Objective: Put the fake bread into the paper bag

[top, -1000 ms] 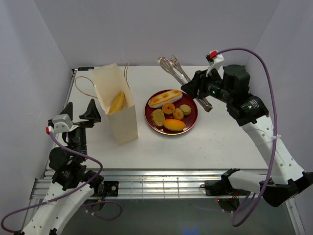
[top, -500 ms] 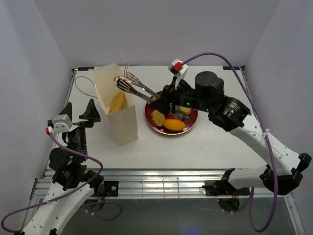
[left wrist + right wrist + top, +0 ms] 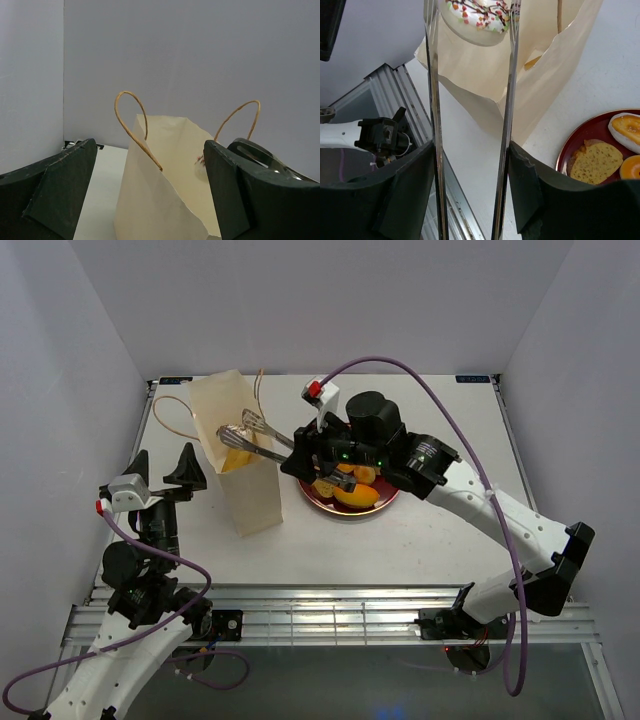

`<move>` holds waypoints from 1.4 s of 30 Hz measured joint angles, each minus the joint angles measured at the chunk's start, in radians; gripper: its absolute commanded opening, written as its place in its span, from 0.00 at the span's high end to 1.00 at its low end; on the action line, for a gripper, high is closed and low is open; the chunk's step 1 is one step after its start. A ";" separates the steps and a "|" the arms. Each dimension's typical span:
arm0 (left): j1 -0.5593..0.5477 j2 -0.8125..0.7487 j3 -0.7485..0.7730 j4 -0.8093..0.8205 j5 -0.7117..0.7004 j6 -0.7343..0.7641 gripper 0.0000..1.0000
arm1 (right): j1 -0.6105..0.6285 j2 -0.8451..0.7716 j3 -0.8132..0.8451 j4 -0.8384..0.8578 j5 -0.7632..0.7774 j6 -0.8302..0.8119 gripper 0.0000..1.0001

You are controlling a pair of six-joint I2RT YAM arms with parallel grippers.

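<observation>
Clearly, in the top view your right gripper [image 3: 300,460] is clamped on a pair of long silver metal tongs [image 3: 262,438]. It reaches across the round dark-red plate [image 3: 350,512] so that the tong tips hang over the open mouth of the tall cream-beige paper bag [image 3: 252,498], which explains the arm's long leftward stretch. A golden roll [image 3: 238,457] lies inside the bag, and more orange-brown toy breads [image 3: 352,492] sit on the plate. Your left gripper [image 3: 162,476] sits just beside the bag without touching it. In the left wrist view its black fingers [image 3: 60,190] stand wide with nothing between them, facing the bag and its thin brown cord handles [image 3: 131,117]. It is probably posted there to steady the bag if it tips. In the right wrist view the two tong arms run between your gripper's pads. A white-iced toy bread with pink and green sprinkles [image 3: 480,20] is coming free of the opening tips and dropping into the bag. I judge the drop is under way, so keep your squeeze eased until the piece is clear of the tips.
</observation>
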 measured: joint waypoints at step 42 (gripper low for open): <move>-0.010 -0.001 0.000 0.000 0.001 0.000 0.02 | -0.006 -0.431 -0.330 0.047 0.495 0.002 0.37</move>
